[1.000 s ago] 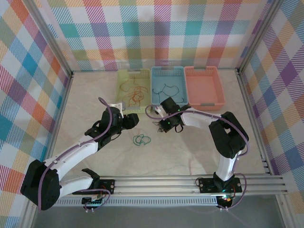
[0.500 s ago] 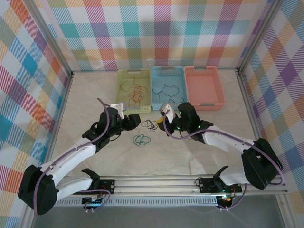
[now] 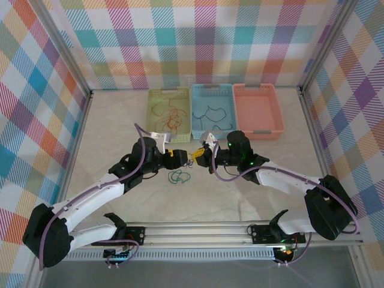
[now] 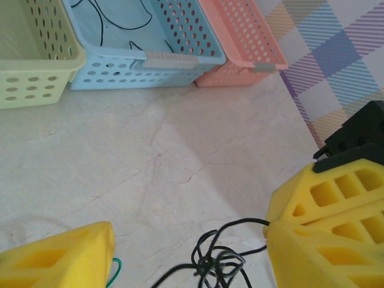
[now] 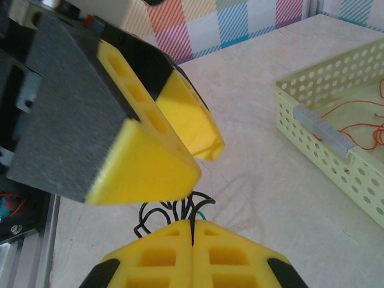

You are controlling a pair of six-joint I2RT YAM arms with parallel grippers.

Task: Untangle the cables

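Three baskets [image 3: 257,111] at 12 o'clock.
Left gripper [image 4: 189,240] released, right gripper [image 5: 192,233] grasping one black cable [image 4: 213,262]; marble table [image 3: 117,129], plaid walls [image 3: 198,42].

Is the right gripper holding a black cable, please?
Yes, the right gripper is shut on the black cable in its wrist view.

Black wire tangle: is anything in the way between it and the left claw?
Nothing visible is. The thin black tangled cable hangs above the pale marbled table by the left gripper's open yellow fingers, and the right gripper pinches one strand from the opposite side.
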